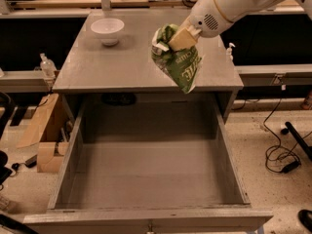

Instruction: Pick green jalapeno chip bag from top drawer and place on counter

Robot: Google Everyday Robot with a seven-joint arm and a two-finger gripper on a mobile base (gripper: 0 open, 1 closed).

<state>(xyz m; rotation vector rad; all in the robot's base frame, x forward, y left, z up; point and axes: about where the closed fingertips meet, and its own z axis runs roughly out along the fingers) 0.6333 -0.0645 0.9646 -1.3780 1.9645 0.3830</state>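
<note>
green jalapeno chip bag (183, 67): crinkled, glossy film | gripper (181, 37): matt tan fingers, clamped on the bag top, held above the counter front | counter (122, 67): matt grey, smooth | top drawer (146, 165): matt grey, smooth flat bottom | 1 bowl (107, 29): glossy white | arm (229, 4): smooth white shell

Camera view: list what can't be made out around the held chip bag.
The green jalapeno chip bag: top hidden by the gripper, shut on it over the counter's front right; lettering too crinkled to read.
Gap between bag and counter: one view cannot tell.
Cut off by the top edge: the arm.
Back of the top drawer: dark shape in shadow.
</note>
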